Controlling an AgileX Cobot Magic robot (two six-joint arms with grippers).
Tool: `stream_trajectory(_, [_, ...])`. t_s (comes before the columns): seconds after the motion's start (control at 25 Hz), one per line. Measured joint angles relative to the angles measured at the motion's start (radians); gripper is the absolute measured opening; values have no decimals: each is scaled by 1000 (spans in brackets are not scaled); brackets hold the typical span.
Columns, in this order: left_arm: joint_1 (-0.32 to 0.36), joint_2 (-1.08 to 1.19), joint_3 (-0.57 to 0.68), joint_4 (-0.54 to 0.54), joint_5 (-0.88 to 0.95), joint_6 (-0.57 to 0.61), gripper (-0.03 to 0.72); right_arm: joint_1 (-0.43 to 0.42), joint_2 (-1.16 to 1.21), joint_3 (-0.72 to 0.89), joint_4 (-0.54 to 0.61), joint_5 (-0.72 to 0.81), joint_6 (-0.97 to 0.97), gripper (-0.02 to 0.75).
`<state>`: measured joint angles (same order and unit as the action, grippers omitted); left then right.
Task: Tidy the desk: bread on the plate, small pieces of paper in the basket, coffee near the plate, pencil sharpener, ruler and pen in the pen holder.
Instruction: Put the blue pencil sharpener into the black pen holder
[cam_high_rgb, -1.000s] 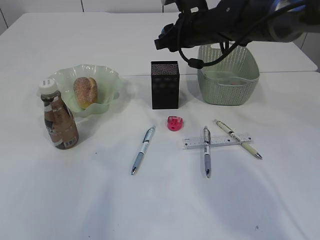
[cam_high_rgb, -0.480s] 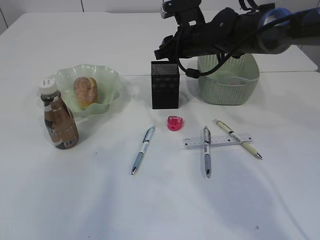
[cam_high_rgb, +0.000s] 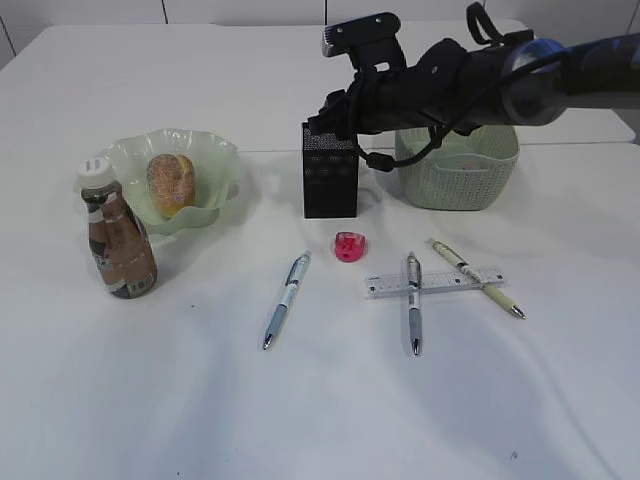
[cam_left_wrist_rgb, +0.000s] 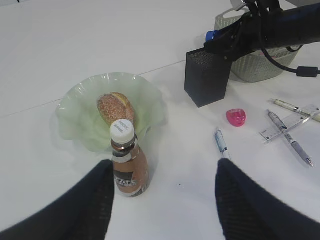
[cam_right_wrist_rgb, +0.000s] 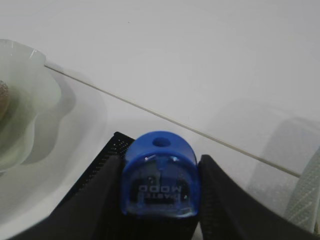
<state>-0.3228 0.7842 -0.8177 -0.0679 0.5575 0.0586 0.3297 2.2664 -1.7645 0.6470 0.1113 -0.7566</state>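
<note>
Nearest, three pens (cam_high_rgb: 286, 298), the ruler (cam_high_rgb: 433, 281) and a pink sharpener (cam_high_rgb: 349, 246) lie on the desk (cam_high_rgb: 320, 400). The left gripper (cam_left_wrist_rgb: 165, 195) stands released before the coffee (cam_left_wrist_rgb: 128, 159). Farther, the right gripper (cam_right_wrist_rgb: 159, 187) grasps a blue sharpener (cam_right_wrist_rgb: 160, 173) above the pen holder (cam_high_rgb: 330, 170).

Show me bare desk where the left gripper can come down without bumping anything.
Free: the wide front strip of the desk below the pens, and the gap between the coffee and the blue-grey pen. Crowded: around the ruler, crossed by two pens, and the pink sharpener before the pen holder.
</note>
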Motion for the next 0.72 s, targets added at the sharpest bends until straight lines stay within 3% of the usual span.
stream_trajectory(0.72, [0, 0, 0, 2, 0, 0, 448, 0, 1, 0, 2, -2, 0, 342])
